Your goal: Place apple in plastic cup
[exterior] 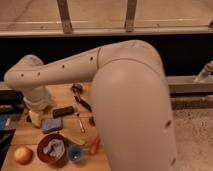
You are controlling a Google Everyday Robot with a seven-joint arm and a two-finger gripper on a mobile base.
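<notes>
The apple, yellow-orange with a reddish blush, lies at the front left corner of the wooden table. The small blue plastic cup stands near the front edge, right of a reddish-brown bowl and well right of the apple. My gripper hangs from the white arm high over the table's left side, behind the apple and apart from it. The arm's bulk hides the table's right part.
The bowl holds a grey-blue cloth. An orange carrot-like thing lies right of the cup. A blue sponge, a black block, a small tool and dark utensils lie mid-table. A dark wall runs behind.
</notes>
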